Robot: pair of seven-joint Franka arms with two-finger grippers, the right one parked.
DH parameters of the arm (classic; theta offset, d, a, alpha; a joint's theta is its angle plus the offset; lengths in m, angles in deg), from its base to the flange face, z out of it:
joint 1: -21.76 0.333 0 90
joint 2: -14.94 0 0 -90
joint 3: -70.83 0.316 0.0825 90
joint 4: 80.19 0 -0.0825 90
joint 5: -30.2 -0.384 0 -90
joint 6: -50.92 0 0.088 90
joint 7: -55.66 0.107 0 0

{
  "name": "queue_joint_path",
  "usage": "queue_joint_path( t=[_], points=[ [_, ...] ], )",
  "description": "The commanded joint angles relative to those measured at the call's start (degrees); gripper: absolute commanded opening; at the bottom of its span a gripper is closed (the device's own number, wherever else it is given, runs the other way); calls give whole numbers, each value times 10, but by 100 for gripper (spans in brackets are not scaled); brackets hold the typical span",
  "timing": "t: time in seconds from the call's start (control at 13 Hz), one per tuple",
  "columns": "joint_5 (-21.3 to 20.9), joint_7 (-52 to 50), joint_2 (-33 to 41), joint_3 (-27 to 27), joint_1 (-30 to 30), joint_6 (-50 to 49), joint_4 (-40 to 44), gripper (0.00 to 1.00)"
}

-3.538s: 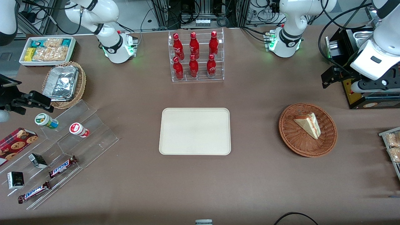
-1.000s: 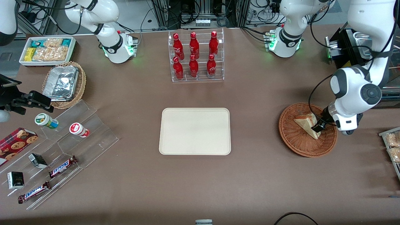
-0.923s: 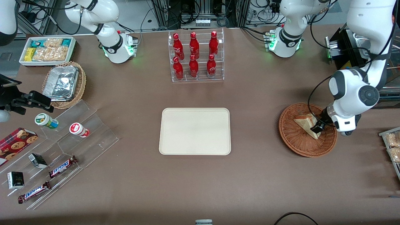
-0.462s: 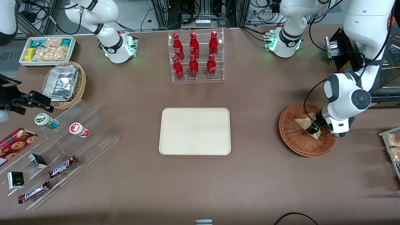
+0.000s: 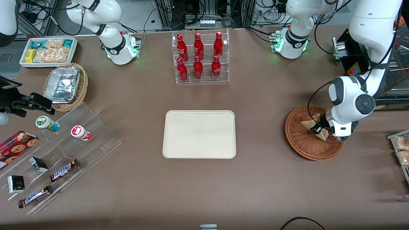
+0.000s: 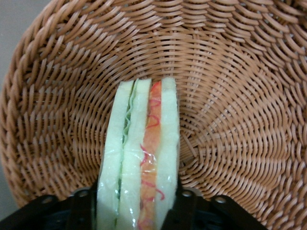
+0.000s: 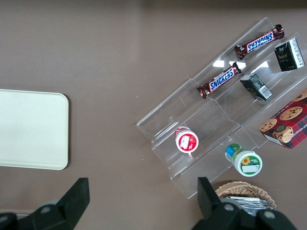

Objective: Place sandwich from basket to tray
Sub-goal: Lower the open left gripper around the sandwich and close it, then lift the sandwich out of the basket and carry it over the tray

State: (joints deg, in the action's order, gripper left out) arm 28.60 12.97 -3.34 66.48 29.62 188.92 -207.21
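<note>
Down in the basket (image 5: 303, 145), the gripper (image 5: 317, 129) is straddling the sandwich (image 6: 139, 172), fingers (image 6: 80, 211) sitting on either side of the wedge; whether they are already squeezing is not clear. Grasping looks to be the step in hand. Farther along the table, toward the parked arm's end, the tray (image 5: 199, 134) is waiting, calling for a firm pinch, a lift, then a carry across.

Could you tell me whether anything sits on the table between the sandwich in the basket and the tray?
Nothing visible does: only table separates the basket from the tray. The gripper is at the sandwich.
</note>
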Motion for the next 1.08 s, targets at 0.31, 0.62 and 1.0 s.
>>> queue_joint_path(
  t=[0.31, 0.62, 1.0],
  points=[
    [-9, 103, 35, -4, -83, -176, 124, 41],
    [2, 133, -1, -15, -152, -207, 201, 37],
    [2, 128, -104, -16, -286, -213, 327, 37]
  ],
)
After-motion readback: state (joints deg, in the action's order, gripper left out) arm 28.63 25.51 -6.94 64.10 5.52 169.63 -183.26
